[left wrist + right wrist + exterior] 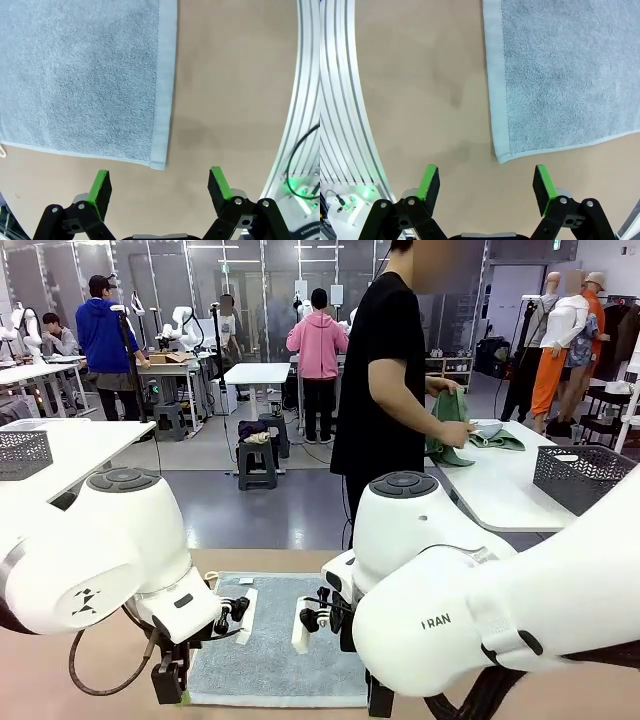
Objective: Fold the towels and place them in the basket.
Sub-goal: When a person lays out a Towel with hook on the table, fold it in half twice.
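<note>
The towel point(275, 640) lies flat and unfolded on the tabletop point(230, 100). The left end effector point(159, 187) and right end effector point(487, 185) hang open and empty, each just short of a corner. Folding has probably not begun, and the next move calls for pinching both corners.

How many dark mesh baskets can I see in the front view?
2. The left basket stands on the left white table at the picture's left edge; the right basket stands on the right white table. Others may be hidden.

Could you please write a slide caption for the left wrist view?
Open left pincer poised over tan table, beside a corner of the flat light blue-grey terry towel.
</note>
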`<move>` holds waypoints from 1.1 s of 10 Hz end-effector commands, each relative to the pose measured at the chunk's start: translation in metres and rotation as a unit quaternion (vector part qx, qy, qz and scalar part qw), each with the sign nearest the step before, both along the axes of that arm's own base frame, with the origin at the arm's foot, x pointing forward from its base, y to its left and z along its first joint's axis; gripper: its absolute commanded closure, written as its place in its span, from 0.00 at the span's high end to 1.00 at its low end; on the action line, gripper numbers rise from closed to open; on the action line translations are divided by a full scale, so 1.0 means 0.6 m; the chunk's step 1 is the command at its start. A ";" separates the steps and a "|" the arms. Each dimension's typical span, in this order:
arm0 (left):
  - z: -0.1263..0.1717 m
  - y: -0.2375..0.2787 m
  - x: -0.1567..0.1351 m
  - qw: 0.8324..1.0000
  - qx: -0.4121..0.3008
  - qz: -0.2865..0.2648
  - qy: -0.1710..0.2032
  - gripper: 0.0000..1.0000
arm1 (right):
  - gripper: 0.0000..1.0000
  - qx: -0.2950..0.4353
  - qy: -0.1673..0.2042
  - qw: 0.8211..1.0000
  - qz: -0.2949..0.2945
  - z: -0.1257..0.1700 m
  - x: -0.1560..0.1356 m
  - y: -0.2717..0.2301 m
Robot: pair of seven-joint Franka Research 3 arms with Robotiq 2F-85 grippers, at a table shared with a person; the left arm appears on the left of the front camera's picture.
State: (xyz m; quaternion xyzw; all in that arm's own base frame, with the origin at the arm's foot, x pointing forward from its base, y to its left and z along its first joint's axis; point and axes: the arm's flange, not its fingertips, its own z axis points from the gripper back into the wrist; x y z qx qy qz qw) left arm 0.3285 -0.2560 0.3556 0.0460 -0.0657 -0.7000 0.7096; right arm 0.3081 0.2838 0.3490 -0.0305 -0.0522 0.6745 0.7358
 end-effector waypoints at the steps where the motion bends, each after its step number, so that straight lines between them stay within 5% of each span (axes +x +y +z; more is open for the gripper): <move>1: -0.029 0.034 -0.028 0.999 0.009 -0.027 -0.022 0.98 | 0.94 0.001 0.006 1.000 0.009 -0.007 0.004 -0.005; 2: 0.000 0.000 0.000 1.000 0.000 0.000 0.000 0.98 | 0.94 0.000 0.000 1.000 0.000 0.000 0.000 0.000; 7: -0.001 -0.001 0.000 1.000 0.002 -0.005 -0.003 0.98 | 0.94 -0.001 0.001 1.000 0.001 -0.001 0.000 0.000; 11: -0.043 0.026 -0.007 1.000 -0.003 -0.015 0.019 0.98 | 0.94 -0.008 -0.018 1.000 0.019 -0.025 0.000 -0.009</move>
